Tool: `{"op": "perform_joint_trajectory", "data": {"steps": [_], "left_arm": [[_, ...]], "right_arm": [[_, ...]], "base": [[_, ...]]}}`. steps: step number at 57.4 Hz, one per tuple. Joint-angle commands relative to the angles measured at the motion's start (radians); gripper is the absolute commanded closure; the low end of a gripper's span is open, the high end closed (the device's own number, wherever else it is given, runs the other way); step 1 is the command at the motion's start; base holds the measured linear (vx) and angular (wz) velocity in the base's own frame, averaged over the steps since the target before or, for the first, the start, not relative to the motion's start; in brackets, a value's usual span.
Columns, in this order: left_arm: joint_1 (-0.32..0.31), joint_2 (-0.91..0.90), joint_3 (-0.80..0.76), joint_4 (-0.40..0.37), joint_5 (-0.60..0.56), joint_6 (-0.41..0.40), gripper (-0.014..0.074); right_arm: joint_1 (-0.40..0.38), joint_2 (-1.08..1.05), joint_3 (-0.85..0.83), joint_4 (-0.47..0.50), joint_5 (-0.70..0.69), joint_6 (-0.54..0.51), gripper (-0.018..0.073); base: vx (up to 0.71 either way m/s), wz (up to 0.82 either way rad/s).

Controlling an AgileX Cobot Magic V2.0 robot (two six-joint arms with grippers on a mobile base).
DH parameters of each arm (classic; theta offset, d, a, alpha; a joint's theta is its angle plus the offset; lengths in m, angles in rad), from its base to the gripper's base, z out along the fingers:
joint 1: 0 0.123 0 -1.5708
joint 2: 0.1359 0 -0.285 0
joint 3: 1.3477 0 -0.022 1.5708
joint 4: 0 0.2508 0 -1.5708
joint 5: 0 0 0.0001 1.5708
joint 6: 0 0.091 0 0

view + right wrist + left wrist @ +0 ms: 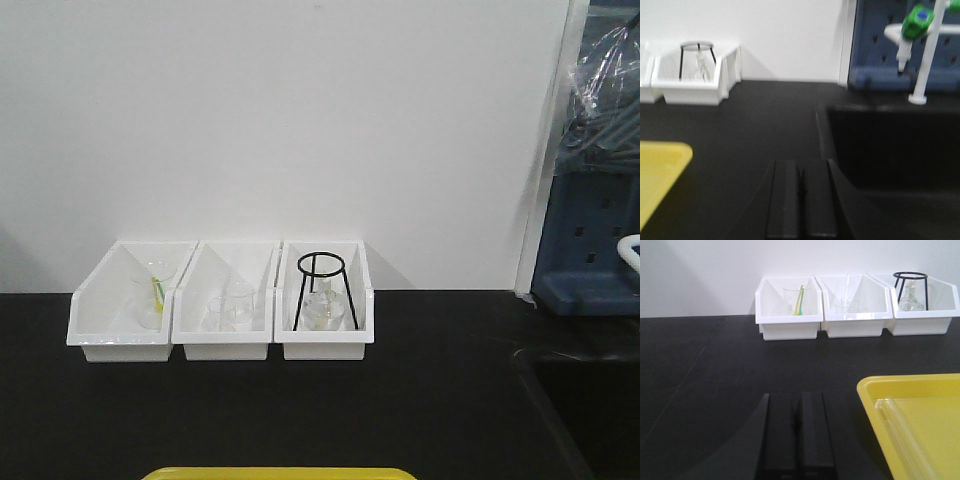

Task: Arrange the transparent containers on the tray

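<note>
Tray: I see it cut off, one test tube lying inside.
Bins: glassware blurred.
Left gripper: clenched, empty.
Right gripper: clenched, empty.

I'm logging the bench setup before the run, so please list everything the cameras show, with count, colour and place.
Tray: one, bright yellow, near edge of the black bench.
Test tube: at least one, clear, lying on the tray near its left rim.
Bins: three, white, side by side against the back wall.
Beaker: one, clear, in the left bin with a yellow-green stick.
Small beakers: apparently two, clear, middle bin.
Tripod stand: one, black wire, right bin, over a clear flask.
Sink: one, black, right of the bench.
Tap: one, white with green knob, behind the sink.
Pegboard: one, blue, behind the tap.
Left hand: black, shut, empty.
Right hand: black, shut, empty.
</note>
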Motion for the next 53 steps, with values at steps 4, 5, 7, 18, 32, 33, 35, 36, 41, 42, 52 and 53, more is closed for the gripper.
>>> {"op": "perform_joint_trajectory", "data": {"steps": [4,5,7,18,32,33,35,36,41,42,52,53], "left_arm": [[0.002,-0.014,0.028,-0.005,-0.079,-0.011,0.0605],[0.002,-0.014,0.028,-0.005,-0.079,-0.011,0.0605],[0.002,-0.014,0.028,-0.005,-0.079,-0.011,0.0605],[0.002,-0.014,0.028,-0.005,-0.076,-0.011,0.0605],[0.002,-0.014,0.028,-0.005,-0.074,-0.011,0.0605],[0.002,-0.014,0.028,-0.005,-0.074,-0.011,0.0605],[0.002,-0.014,0.028,-0.005,-0.074,-0.011,0.0605],[0.002,-0.014,0.028,-0.005,-0.074,-0.011,0.0605],[0.002,-0.014,0.028,-0.005,-0.074,-0.011,0.0605],[0.002,-0.014,0.028,-0.005,-0.074,-0.011,0.0605],[0.002,-0.014,0.028,-0.005,-0.074,-0.011,0.0605],[0.002,-0.014,0.028,-0.005,-0.074,-0.011,0.0605]], "right_arm": [[-0.004,-0.011,0.017,-0.010,-0.085,0.015,0.0571],[-0.004,-0.011,0.017,-0.010,-0.091,0.015,0.0571],[-0.005,-0.010,0.017,-0.010,-0.094,0.015,0.0571],[-0.005,-0.010,0.017,-0.014,-0.098,0.014,0.0571],[-0.005,-0.010,0.017,-0.013,-0.099,0.014,0.0571],[-0.005,-0.010,0.017,-0.013,-0.095,0.014,0.0571],[-0.005,-0.010,0.017,-0.013,-0.091,0.014,0.0571],[-0.005,-0.010,0.017,-0.013,-0.089,0.014,0.0571],[-0.005,-0.010,0.017,-0.013,-0.089,0.014,0.0571],[-0.005,-0.010,0.017,-0.013,-0.089,0.014,0.0571],[-0.005,-0.010,0.017,-0.013,-0.089,0.014,0.0571],[-0.005,-0.010,0.017,-0.013,-0.089,0.014,0.0571]], "base": [[0.00,0.00],[0.00,0.00],[0.00,0.00],[0.00,0.00],[0.00,0.00],[0.00,0.00],[0.00,0.00],[0.00,0.00],[0.00,0.00],[0.00,0.00],[0.00,0.00],[0.00,0.00]]}}
